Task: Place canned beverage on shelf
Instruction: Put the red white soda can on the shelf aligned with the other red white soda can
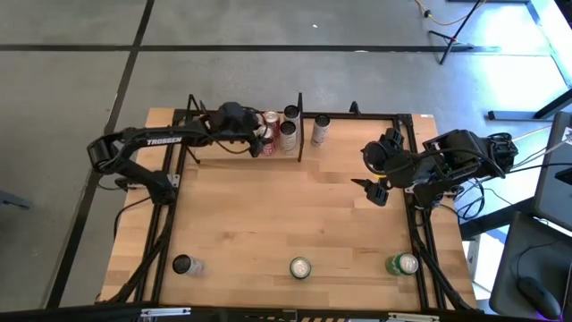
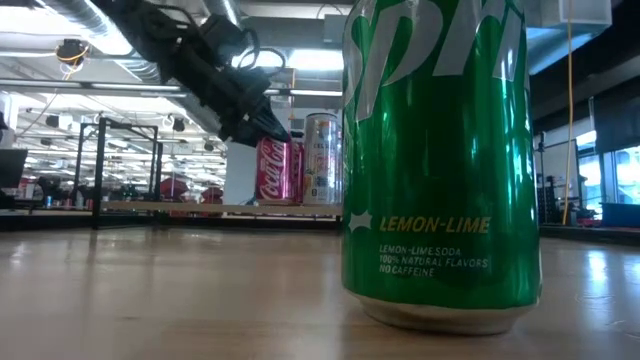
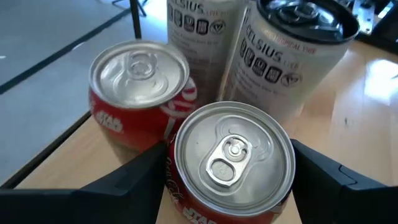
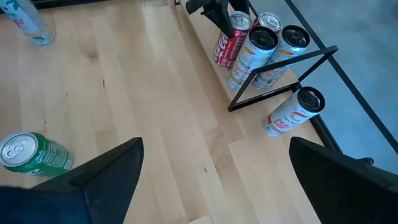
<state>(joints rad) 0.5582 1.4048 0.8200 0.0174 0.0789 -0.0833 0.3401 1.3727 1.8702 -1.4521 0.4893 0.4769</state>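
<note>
My left gripper reaches to the shelf at the table's far edge and is letting go of a red cola can. That can stands upright beside another red cola can and two white Celsius cans, left of the black divider post. In the low view the can at my gripper has its base at the level of the ledge. My right gripper waits open and empty over the table's right side. My left gripper is opening at the red cola can's side wall just below the top rim, one finger on each side. The fingers come from above and from the table's left, slanting down. The can stays upright, and its base appears to rest on the ledge.
A third Celsius can stands on the table right of the divider. Along the near edge stand a green Sprite can, a can in the middle and a white can with a black lid at the left. The table's middle is bare wood.
</note>
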